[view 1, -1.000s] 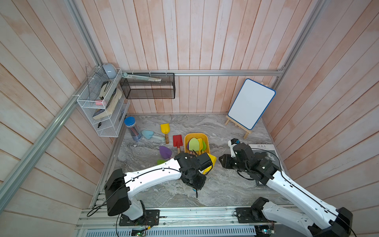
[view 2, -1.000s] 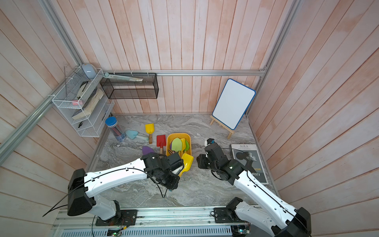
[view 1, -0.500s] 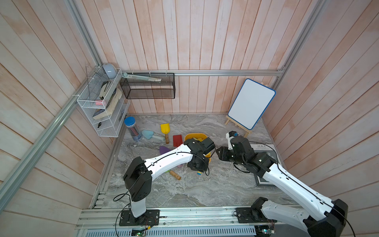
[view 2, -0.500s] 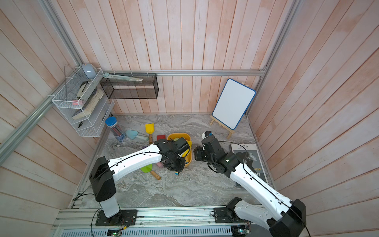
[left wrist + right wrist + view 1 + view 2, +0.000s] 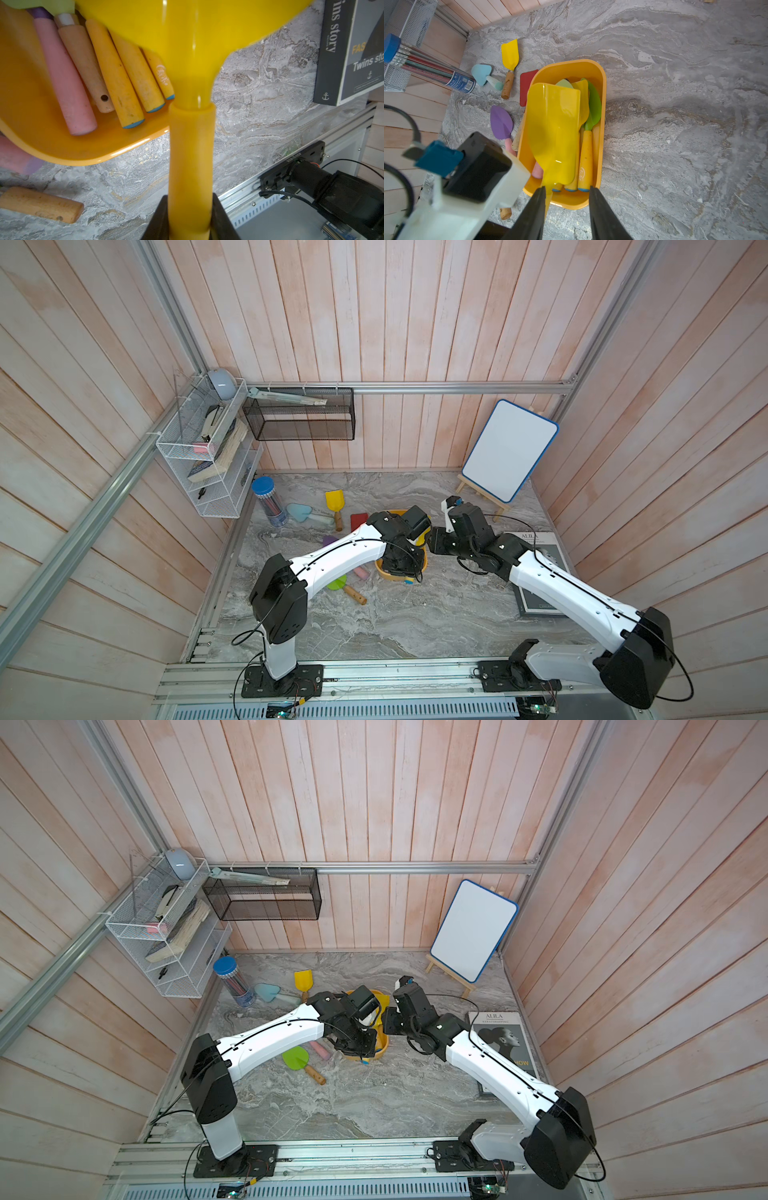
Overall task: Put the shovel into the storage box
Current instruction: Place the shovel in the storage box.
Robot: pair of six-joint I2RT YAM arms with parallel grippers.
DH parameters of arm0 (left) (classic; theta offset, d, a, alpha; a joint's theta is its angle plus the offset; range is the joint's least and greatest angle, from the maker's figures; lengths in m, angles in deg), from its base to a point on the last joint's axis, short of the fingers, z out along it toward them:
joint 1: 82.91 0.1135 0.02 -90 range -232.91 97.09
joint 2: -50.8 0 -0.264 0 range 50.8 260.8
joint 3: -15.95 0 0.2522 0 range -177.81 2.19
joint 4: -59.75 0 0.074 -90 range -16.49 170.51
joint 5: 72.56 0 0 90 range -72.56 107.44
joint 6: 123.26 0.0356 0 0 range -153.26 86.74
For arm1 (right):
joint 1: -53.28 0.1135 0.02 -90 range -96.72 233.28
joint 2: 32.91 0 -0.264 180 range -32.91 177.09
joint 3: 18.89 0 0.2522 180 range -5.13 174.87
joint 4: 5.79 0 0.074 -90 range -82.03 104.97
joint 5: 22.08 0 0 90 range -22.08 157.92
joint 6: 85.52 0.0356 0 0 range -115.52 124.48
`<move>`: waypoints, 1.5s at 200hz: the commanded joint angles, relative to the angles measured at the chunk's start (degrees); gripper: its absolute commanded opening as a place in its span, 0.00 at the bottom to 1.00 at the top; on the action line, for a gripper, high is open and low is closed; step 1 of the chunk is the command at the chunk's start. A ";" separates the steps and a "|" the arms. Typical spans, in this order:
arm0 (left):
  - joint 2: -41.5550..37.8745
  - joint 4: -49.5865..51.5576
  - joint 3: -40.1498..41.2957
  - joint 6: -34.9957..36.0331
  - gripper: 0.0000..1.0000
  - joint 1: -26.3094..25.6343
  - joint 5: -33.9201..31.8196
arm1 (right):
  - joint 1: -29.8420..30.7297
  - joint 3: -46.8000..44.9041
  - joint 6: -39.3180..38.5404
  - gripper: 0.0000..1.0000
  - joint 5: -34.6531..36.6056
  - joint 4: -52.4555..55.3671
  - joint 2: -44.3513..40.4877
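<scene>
**Item 1 – big yellow shovel** (image 5: 554, 133). The blade lies lengthwise over the storage box (image 5: 602, 87), above the shovels already inside. Its handle reaches out past the box's near rim. Whether the blade rests on them or hangs just clear cannot be told.

**Item 2 – left gripper** (image 5: 190, 214). The jaws are closed narrow on the end of that handle, with 1 black finger on each side.

**Item 3 – right gripper** (image 5: 566, 199). The jaws are part-way apart and grip nothing. It is poised above the same near end of the box, just beside the yellow handle.

**Item 4 – storage box.** This yellow-orange tray sits on the marble table (image 5: 395, 626). In both top views it is largely hidden under the left wrist, with only part of its rim showing (image 5: 384, 574) (image 5: 385, 1046). It contains:
- 1 green shovel (image 5: 594, 104)
- 3 yellow handles with blue end caps (image 5: 116, 79)
- 1 pink handle (image 5: 64, 79)
- 1 wooden handle (image 5: 87, 68)

**Item 5 – loose on the table:**
- a red shovel (image 5: 526, 83), touching the box's side
- a purple shovel (image 5: 501, 122), just beside the box
- a small yellow shovel (image 5: 509, 54) and a light-blue shovel (image 5: 480, 72), side by side farther off
- a lime shovel (image 5: 296, 1057), near the left arm

**Item 6 – surroundings:**
- a pencil tube (image 5: 425, 66), standing by the left wall
- a magazine (image 5: 498, 1040), partly under the right arm
- a whiteboard (image 5: 509, 450) on an easel in the far right corner
</scene>
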 commanded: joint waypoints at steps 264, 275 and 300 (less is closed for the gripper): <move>-5.50 -5.55 3.06 0.11 0.46 -0.46 4.92 | -0.16 1.12 -0.77 0.00 5.61 -1.55 5.05; -5.92 -6.01 3.21 0.11 0.57 -0.50 4.82 | -0.24 1.03 -0.90 0.00 5.46 -1.75 5.14; -7.81 -8.02 4.60 0.02 0.67 -0.49 4.38 | -0.77 0.56 -1.70 0.00 3.90 -3.02 5.23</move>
